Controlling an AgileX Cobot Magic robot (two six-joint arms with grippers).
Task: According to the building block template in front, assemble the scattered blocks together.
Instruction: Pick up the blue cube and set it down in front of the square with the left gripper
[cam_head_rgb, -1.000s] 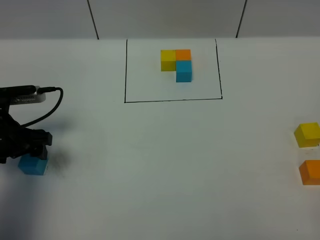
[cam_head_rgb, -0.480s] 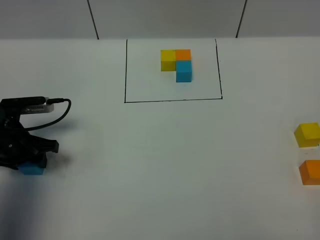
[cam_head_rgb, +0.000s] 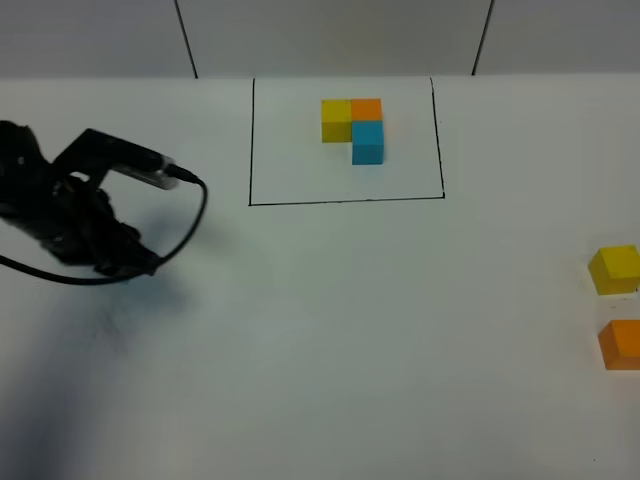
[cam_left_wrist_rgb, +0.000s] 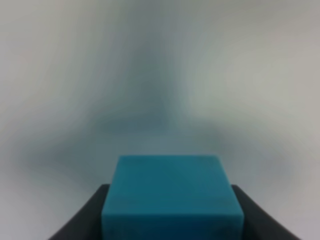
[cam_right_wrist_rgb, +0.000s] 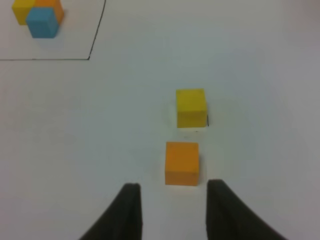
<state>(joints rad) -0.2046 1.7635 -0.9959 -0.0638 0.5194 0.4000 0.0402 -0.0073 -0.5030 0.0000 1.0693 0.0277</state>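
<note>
White tabletop (cam_head_rgb: 330, 330) filled my overhead view, with the building block template (cam_head_rgb: 353, 127), a yellow-orange-blue L inside a thin black frame, at upper centre. The loose yellow cube (cam_head_rgb: 614, 268) and orange cube (cam_head_rgb: 620, 344) sat at the right edge. At middle left, my left gripper (cam_head_rgb: 128, 258) was clamped on the plain light blue cube (cam_left_wrist_rgb: 171, 192), while the right gripper (cam_right_wrist_rgb: 172, 210) stood slightly parted and empty, near the orange cube.
</note>
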